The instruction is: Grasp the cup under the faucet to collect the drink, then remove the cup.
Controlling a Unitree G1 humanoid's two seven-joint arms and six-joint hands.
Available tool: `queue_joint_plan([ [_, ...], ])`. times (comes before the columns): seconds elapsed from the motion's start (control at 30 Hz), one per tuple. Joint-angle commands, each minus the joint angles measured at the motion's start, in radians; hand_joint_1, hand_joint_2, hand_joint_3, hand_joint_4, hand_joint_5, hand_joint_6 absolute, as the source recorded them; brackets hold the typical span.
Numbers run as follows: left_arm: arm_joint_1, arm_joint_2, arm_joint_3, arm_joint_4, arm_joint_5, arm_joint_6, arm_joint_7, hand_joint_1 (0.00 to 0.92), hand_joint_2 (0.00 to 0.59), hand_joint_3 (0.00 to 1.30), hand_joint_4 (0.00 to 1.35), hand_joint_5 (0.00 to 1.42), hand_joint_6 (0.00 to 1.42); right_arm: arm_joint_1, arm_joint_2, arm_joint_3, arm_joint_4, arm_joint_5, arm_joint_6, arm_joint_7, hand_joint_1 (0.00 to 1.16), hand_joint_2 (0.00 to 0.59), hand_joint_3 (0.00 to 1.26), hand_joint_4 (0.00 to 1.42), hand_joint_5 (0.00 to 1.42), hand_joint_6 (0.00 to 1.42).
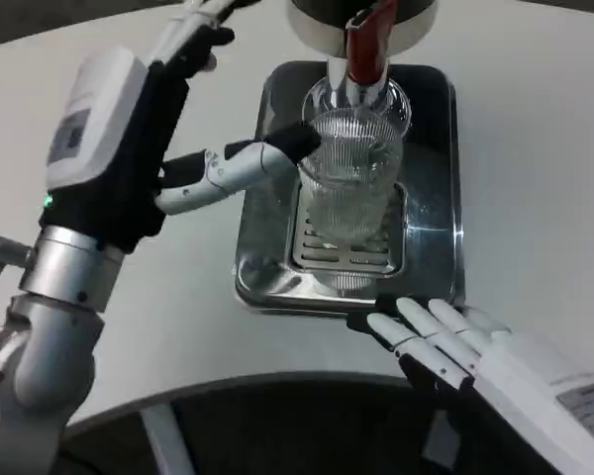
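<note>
A clear ribbed glass cup (pixel 352 168) stands upright on the slotted grate (pixel 345 259) of a steel drip tray (pixel 438 208), right beneath the faucet with its red lever (pixel 366 42). My left hand (pixel 129 139) is raised to the left of the cup. One of its fingers (pixel 247 163) stretches across and hovers above the cup's left wall, while the other fingers (pixel 203 35) point up and away, apart from the glass. My right hand (pixel 445 341) is held up at the tray's front right corner, fingers spread and straight, holding nothing.
The round base of the drink dispenser (pixel 317 20) overhangs the back of the tray. White table (pixel 535 129) stretches to both sides of the tray. The table's curved front edge runs just below my right hand.
</note>
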Motion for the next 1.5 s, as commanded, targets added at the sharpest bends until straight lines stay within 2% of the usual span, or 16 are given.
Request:
queue_joint_plan([
  [0.03,-0.006,0.017,0.047,-0.066,-0.098,-0.026,-0.057,0.052,0.075,0.26,0.18,0.33,0.38,-0.019,0.070,0.021,-0.015,-0.030,0.016,0.004,0.46,0.460,0.08,0.00,0.00,0.00],
  [0.13,-0.045,0.019,0.066,-0.084,-0.184,-0.018,-0.114,0.003,0.081,0.31,0.28,0.40,0.41,-0.023,0.076,0.044,-0.015,-0.052,0.028,0.002,0.46,0.460,0.09,0.00,0.00,0.00],
  [0.27,-0.141,0.027,0.082,-0.114,-0.334,0.038,-0.226,0.000,0.083,0.37,0.34,0.45,0.44,-0.024,0.079,0.067,-0.015,-0.072,0.030,-0.005,0.46,0.460,0.09,0.00,0.00,0.00],
  [0.4,-0.253,0.035,0.088,-0.134,-0.471,0.151,-0.334,0.000,0.088,0.37,0.35,0.45,0.44,-0.025,0.076,0.075,-0.015,-0.078,0.030,-0.011,0.46,0.460,0.09,0.00,0.00,0.00],
  [0.6,-0.379,0.035,0.084,-0.134,-0.574,0.288,-0.418,0.000,0.092,0.35,0.34,0.43,0.42,-0.020,0.075,0.075,-0.015,-0.074,0.021,-0.015,0.46,0.460,0.10,0.00,0.00,0.00],
  [0.73,-0.444,0.030,0.069,-0.110,-0.618,0.373,-0.469,0.000,0.094,0.33,0.31,0.42,0.42,-0.011,0.076,0.070,-0.015,-0.066,0.006,-0.019,0.46,0.460,0.10,0.00,0.00,0.00],
  [0.87,-0.489,0.032,0.046,-0.069,-0.640,0.441,-0.529,0.000,0.090,0.26,0.22,0.35,0.39,0.000,0.082,0.062,-0.015,-0.056,-0.015,-0.022,0.46,0.460,0.10,0.00,0.00,0.00],
  [1.03,-0.500,0.033,0.025,-0.027,-0.663,0.508,-0.603,0.000,0.092,0.22,0.16,0.29,0.35,0.016,0.090,0.042,-0.015,-0.036,-0.041,-0.026,0.46,0.460,0.10,0.00,0.00,0.00],
  [1.5,-0.441,0.019,-0.007,0.017,-0.646,0.536,-0.679,0.000,0.093,0.17,0.12,0.24,0.30,0.046,0.097,0.004,-0.015,0.010,-0.081,-0.023,0.46,0.460,0.10,0.00,0.00,0.00],
])
